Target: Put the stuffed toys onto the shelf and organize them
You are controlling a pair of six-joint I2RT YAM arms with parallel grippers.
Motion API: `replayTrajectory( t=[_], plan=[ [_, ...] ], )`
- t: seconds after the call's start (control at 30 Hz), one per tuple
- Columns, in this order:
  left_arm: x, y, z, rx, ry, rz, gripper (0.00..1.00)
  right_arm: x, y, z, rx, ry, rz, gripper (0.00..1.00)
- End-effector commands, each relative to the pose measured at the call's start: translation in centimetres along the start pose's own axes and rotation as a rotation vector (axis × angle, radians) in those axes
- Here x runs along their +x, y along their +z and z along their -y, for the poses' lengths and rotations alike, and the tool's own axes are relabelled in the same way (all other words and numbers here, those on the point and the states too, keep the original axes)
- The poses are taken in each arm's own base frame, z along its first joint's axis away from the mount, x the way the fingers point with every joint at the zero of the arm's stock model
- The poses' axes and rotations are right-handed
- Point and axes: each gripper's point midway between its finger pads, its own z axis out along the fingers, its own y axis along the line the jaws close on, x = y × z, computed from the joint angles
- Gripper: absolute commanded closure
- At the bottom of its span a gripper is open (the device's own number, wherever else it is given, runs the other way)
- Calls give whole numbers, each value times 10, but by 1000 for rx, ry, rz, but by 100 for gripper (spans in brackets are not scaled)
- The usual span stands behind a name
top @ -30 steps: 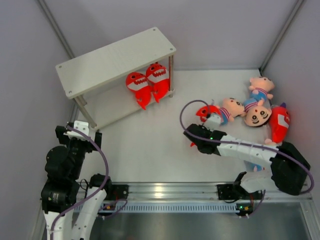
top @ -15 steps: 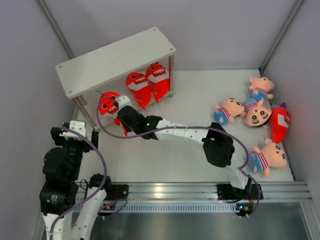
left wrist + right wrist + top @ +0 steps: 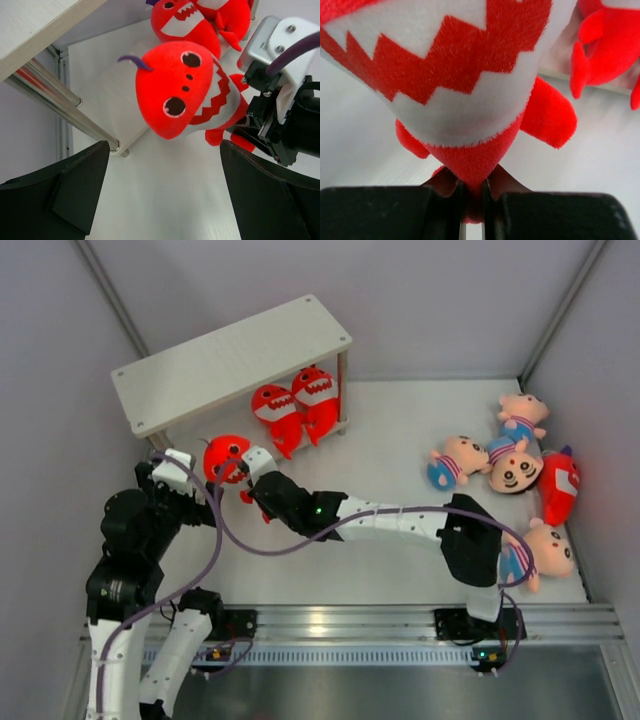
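Note:
My right gripper (image 3: 248,468) reaches far left and is shut on the tail end of a red shark (image 3: 222,457), holding it by the front left of the white shelf (image 3: 230,352). The right wrist view shows the jaws (image 3: 472,187) pinching the shark (image 3: 455,75). My left gripper (image 3: 200,495) is open and empty facing that shark (image 3: 180,95), its fingers (image 3: 75,185) spread wide. Two sharks (image 3: 295,405) sit on the lower tier. A fourth shark (image 3: 560,485) and several boy dolls (image 3: 500,455) lie at the right.
A metal shelf leg (image 3: 50,95) stands close to the left of my left gripper. One boy doll (image 3: 545,550) lies beside the right arm's base. Grey walls close in the table on the left, back and right.
My right arm carried the shark from the right-hand pile across to the shelf's left end. My left arm shifted toward the shark.

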Motion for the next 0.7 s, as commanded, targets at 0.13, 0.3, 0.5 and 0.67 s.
replayTrajectory(
  t=[0.13, 0.3, 0.5, 0.67],
  plan=[
    [-17, -1, -25, -144, -92, 6, 2, -34, 41, 23, 107, 84, 3, 100],
    [-35, -22, -34, -194, -80, 82, 2, -17, 69, 23, 116, 89, -45, 100],
    [-44, -30, -40, -224, -61, 108, 2, -40, 101, 41, 157, 194, 18, 100],
    [-44, -31, -39, -223, -58, 111, 2, -25, 136, 59, 189, 263, 3, 96]
  ],
)
